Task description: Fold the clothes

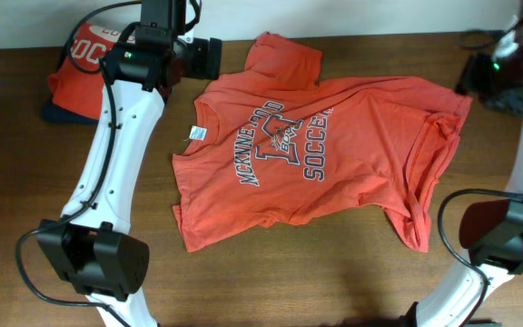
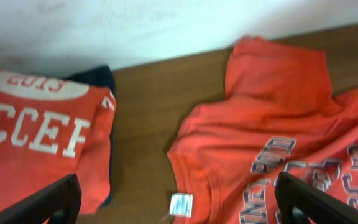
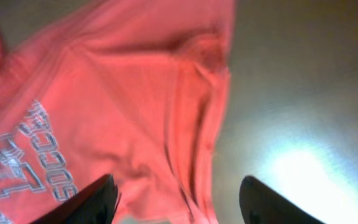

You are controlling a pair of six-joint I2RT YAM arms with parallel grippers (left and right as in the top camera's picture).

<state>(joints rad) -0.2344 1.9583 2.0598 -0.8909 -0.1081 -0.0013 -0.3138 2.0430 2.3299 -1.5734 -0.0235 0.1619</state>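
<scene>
T-shirt (image 1: 352,118) face-up on table (image 1: 289,282)

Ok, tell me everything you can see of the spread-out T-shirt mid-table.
The orange-red T-shirt lies chest up, mostly flat, on the wooden table, collar toward the overhead view's left with its white neck tag showing. Navy-and-white lettering ends in SOCCER. Looks like soft cotton, wrinkled; the hem side on the right is bunched and folded over. Nothing but the table appears to touch it.
</scene>
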